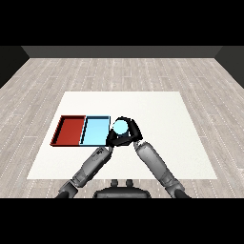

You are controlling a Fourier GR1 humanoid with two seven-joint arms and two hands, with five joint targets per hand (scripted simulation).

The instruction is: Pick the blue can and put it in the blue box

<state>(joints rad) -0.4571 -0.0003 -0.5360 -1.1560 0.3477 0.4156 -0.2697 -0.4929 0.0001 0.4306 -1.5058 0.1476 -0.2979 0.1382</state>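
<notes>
Right hand [131, 132] curled round blue can [120, 127], just beside light blue tray [95, 131]; left hand [113, 139] fingers hidden, state unclear.

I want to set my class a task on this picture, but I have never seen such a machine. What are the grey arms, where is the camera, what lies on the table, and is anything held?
The view is from the robot's own head, looking down across a white table. The two grey arms are its forearms, each ending in a black hand. A red tray and a blue tray lie side by side. Just right of the blue tray, both the left hand and the right hand meet around a blue can. Which hand actually grips it is hard to tell.
</notes>
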